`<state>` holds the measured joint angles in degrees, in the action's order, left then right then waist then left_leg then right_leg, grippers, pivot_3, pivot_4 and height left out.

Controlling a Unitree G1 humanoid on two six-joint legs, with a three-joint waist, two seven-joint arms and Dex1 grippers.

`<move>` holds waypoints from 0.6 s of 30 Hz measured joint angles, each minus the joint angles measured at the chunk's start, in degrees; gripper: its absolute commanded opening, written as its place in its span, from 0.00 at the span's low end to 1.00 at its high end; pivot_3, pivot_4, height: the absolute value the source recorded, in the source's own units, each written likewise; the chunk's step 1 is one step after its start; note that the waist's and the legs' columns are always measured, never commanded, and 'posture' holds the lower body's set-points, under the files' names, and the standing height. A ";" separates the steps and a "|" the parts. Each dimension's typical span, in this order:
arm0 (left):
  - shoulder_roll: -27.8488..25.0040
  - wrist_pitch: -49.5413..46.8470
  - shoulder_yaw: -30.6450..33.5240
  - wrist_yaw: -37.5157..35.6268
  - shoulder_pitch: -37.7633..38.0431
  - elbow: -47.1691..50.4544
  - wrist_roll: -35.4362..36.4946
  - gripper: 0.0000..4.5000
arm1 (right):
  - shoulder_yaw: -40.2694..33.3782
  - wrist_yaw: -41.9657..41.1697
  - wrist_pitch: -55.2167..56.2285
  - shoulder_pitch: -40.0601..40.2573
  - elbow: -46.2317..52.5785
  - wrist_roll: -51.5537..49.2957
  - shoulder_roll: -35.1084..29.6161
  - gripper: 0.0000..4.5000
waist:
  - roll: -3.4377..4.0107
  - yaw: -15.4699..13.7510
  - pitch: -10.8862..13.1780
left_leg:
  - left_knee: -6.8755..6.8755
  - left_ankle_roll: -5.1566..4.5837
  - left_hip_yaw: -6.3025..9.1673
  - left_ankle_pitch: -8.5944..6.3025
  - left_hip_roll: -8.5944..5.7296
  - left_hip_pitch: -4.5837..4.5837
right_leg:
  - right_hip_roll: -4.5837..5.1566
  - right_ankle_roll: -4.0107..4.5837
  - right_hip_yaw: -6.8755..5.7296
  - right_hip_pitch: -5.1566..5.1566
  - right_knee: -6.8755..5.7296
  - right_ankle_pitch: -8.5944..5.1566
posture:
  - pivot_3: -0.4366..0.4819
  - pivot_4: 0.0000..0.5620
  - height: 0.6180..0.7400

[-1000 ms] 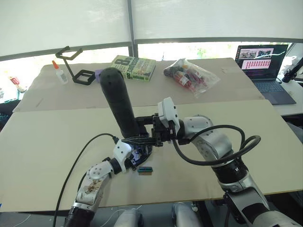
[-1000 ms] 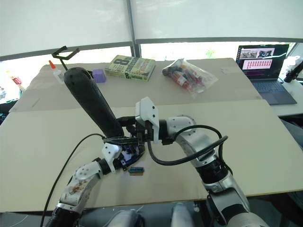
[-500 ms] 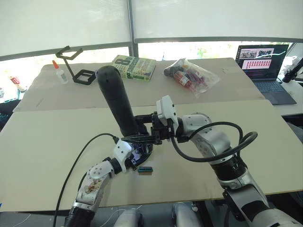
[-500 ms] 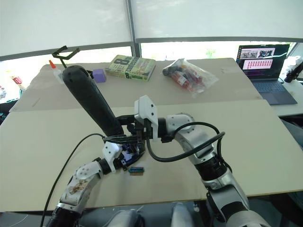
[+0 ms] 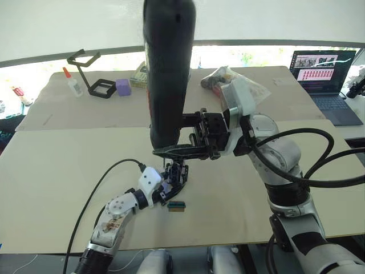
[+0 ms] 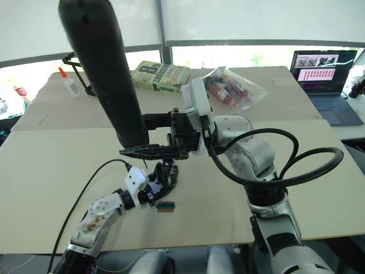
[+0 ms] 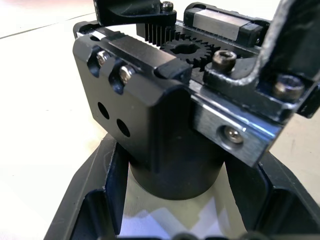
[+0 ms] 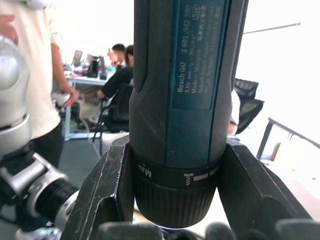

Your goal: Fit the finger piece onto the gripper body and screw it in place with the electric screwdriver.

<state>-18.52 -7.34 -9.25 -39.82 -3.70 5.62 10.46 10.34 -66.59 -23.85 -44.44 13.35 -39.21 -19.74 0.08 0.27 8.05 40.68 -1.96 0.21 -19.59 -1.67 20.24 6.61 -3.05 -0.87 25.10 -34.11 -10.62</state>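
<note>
The electric screwdriver (image 5: pixel 168 68), a thick black cylinder, stands nearly upright with its thin end down. My right gripper (image 5: pixel 166 150) is shut on its lower collar, and the fingers (image 8: pixel 102 190) clamp both sides. Just below the bit, the gripper body (image 7: pixel 150 125) rests on the table on its round base. My left gripper (image 5: pixel 173 181) is shut on that base. A black part (image 7: pixel 131 12) lies on the body's toothed rack; I cannot tell whether it is the finger piece.
A tiny green-and-brown block (image 5: pixel 176 205) lies on the table just in front of the body. Far back are a glue bottle (image 5: pixel 71 84), a black stand (image 5: pixel 91 71), a purple block (image 5: pixel 122 87), a book (image 6: pixel 161 75), a plastic bag (image 6: pixel 234 85) and a laptop (image 5: pixel 319 71). People sit in the background (image 8: pixel 117 75).
My right arm has swung the screwdriver from leaning back to nearly upright and closer to the camera. The left gripper stays shut on the gripper body.
</note>
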 measured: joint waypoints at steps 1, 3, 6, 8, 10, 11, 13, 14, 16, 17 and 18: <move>0.02 -0.01 0.00 0.30 0.09 0.16 -0.04 0.51 | 0.03 -0.70 0.02 0.84 -0.11 0.23 -0.41 0.43 | -0.02 0.03 0.01 | 0.03 -0.05 -0.01 -0.03 0.00 0.00 | 0.00 0.00 0.02 0.00 -0.01 0.00 | 0.48 0.27 1.00; 0.01 0.05 0.04 0.70 0.23 0.28 -0.12 0.51 | -0.31 -0.68 -0.12 1.09 -0.28 -0.13 -0.45 0.43 | -0.02 0.15 0.05 | 0.03 -0.04 -0.05 -0.02 0.00 0.00 | 0.00 -0.01 0.06 0.06 -0.05 0.02 | 0.48 0.27 1.00; 0.59 0.67 0.10 1.35 0.43 0.30 -0.12 0.51 | -2.41 0.07 -1.19 0.90 1.04 -2.79 -0.34 0.43 | -0.04 0.02 0.07 | 0.02 0.02 0.01 0.01 0.04 0.00 | -0.03 0.01 0.00 0.06 -0.06 0.03 | 0.48 0.27 1.00; 0.80 1.12 0.17 1.69 0.72 0.35 -0.11 0.62 | -4.00 0.40 -2.90 0.90 3.47 -5.56 -1.51 0.43 | -0.05 -0.02 0.08 | 0.01 0.01 0.01 0.01 0.05 0.01 | -0.02 0.01 0.01 0.06 -0.04 0.03 | 0.48 0.27 1.00; 0.80 1.29 0.46 1.76 1.28 0.76 0.16 0.82 | -5.31 0.82 -5.16 0.91 6.32 -8.59 -3.43 0.43 | -0.05 0.01 0.10 | 0.01 -0.02 0.00 -0.01 0.05 0.03 | -0.01 0.01 0.02 0.07 -0.02 0.03 | 0.48 0.27 1.00; 0.78 1.49 0.78 1.85 1.74 0.98 0.41 0.91 | -6.01 0.98 -6.32 0.91 7.88 -9.86 -4.62 0.43 | -0.07 0.03 0.12 | 0.00 -0.03 0.00 -0.02 0.05 0.03 | -0.01 0.01 0.02 0.08 0.00 0.03 | 0.48 0.27 1.00; 0.75 2.23 1.45 2.18 2.19 1.00 0.48 0.98 | -7.57 2.23 -8.48 0.90 10.33 -12.76 -6.28 0.43 | -0.10 0.32 0.14 | -0.02 -0.04 -0.02 -0.03 0.08 0.04 | -0.01 0.01 0.04 0.10 0.01 0.03 | 0.48 0.27 1.00; 0.73 2.38 1.88 2.25 2.34 0.99 0.59 0.98 | -8.19 3.06 -9.44 0.90 11.03 -13.99 -6.93 0.43 | -0.11 0.40 0.16 | -0.02 -0.04 -0.02 -0.03 0.09 0.05 | -0.01 0.01 0.04 0.12 0.01 0.03 | 0.48 0.27 1.00; 0.57 2.48 3.17 2.13 3.05 1.06 1.45 0.98 | -9.70 4.40 -11.30 0.91 12.08 -16.00 -9.21 0.43 | -0.12 0.39 0.19 | -0.03 -0.08 -0.02 -0.06 0.10 0.05 | -0.01 0.01 0.03 0.12 0.00 0.03 | 0.48 0.27 1.00; 0.27 2.62 3.48 1.86 3.71 1.37 2.18 0.98 | -10.43 4.56 -11.82 0.98 12.23 -16.20 -10.82 0.43 | -0.14 0.38 0.20 | -0.02 -0.11 -0.02 -0.07 0.10 0.05 | 0.00 0.01 0.03 0.11 0.00 0.03 | 0.48 0.27 1.00; -0.01 2.75 3.76 1.52 4.29 1.68 2.69 0.98 | -11.17 4.72 -12.25 1.15 12.24 -16.26 -12.08 0.43 | -0.16 0.37 0.21 | -0.02 -0.13 -0.03 -0.08 0.10 0.05 | 0.01 0.01 0.04 0.11 0.00 0.03 | 0.48 0.27 1.00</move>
<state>-18.53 -4.59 -5.50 -38.30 0.59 7.29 13.15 -0.83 -61.87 -36.10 -43.30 25.59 -55.47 -31.83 -0.08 0.64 8.26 40.65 -2.09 0.18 -19.67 -1.57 20.29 6.61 -3.04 -0.83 25.21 -34.11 -10.59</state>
